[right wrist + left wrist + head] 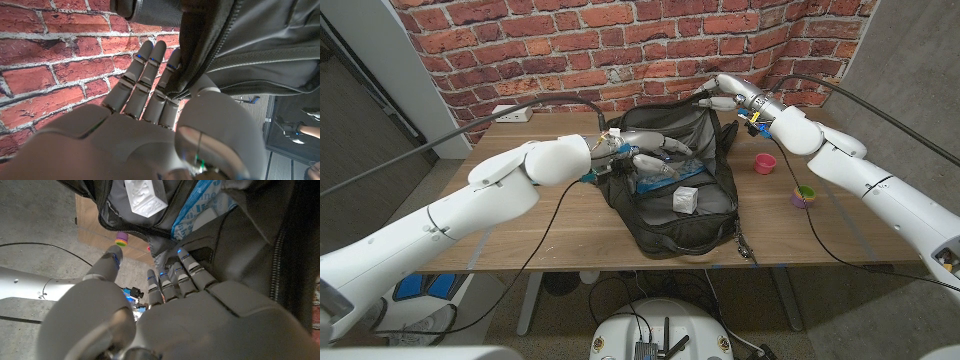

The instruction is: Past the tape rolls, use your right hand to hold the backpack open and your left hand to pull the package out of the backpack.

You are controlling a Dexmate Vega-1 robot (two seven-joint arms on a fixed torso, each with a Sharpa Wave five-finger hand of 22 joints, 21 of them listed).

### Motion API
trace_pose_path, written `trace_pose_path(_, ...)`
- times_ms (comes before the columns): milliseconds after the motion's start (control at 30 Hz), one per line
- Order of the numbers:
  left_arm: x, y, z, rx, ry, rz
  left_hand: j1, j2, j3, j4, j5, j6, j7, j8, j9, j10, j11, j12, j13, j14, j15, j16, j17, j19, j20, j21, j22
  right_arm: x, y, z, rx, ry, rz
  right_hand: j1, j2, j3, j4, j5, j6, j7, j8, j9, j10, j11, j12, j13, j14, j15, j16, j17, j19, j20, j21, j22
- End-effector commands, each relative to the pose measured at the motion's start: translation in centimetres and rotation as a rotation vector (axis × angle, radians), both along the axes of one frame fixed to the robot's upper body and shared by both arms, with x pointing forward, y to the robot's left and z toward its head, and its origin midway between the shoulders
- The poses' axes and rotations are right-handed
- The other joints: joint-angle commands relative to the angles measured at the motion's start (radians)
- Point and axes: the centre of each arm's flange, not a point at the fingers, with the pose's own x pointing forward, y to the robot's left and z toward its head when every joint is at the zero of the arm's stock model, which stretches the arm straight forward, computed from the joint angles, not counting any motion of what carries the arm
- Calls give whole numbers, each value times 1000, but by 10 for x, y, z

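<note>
The black backpack (705, 215) lies unzipped in the middle of the table. My right hand (723, 95) pinches the edge of its upper flap (235, 45) between thumb and fingers and holds it up by the brick wall. Inside lies a blue-and-white package (655, 180), with a white box (686, 199) beside it. My left hand (638, 150) reaches into the opening from the left. In the left wrist view its fingers (185, 272) stretch out against the bag's dark lining just short of the package (200, 205), thumb apart, holding nothing.
A pink tape roll (765, 163) and a green-and-purple one (804, 196) stand on the table right of the bag, under my right arm. A white power strip (515, 113) sits at the back left. The brick wall rises close behind the table.
</note>
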Motion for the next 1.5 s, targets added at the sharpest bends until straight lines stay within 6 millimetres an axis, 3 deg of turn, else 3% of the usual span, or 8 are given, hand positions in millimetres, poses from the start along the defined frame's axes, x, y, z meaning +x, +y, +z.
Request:
trace_pose_path(33,8,-13,18,116,27,-2,12,-7,-7,3,5,-10,3,-4,4,-4,0,2,5,-2,-108,-3,2,13,-94,-1,0,1,4,3,0,-9,6,8,13,6,0,4,12,-5,4,4,0,-3,-2,2,9,-90,-1,5,-7,-128,8,2)
trace_pose_path(300,14,-29,29,212,37,-1,41,-23,-20,6,5,-23,0,-1,4,-9,-2,2,5,-4,-110,-2,3,15,-100,-2,1,1,4,4,2,-9,4,6,12,5,2,3,12,-4,2,5,0,-4,-2,3,10,-87,-1,6,-9,-128,11,2)
trace_pose_path(433,16,-37,34,257,43,-5,57,-27,-28,10,6,-36,18,-2,4,-10,4,3,5,-6,-104,-2,3,14,-96,-4,1,1,4,3,5,-9,1,7,13,6,0,3,12,-3,2,5,2,-3,-2,3,10,-90,-2,7,-9,-128,12,2)
trace_pose_path(1067,18,-65,48,440,32,34,113,-47,-46,6,8,-53,14,2,4,-6,-7,4,5,3,-112,-1,3,29,-108,-2,0,1,0,1,10,-2,-3,6,12,6,1,3,15,-4,-2,6,3,-3,-5,4,10,-89,-4,11,-12,-127,20,2)
trace_pose_path(1500,24,-80,41,518,38,48,178,-66,-70,13,9,-71,30,7,3,-44,10,-3,4,-36,-94,-6,2,-63,-129,-26,-3,2,-4,-2,21,5,-7,5,12,6,2,3,15,-3,-4,6,2,-4,-5,7,12,-89,-5,14,-14,-127,25,1)
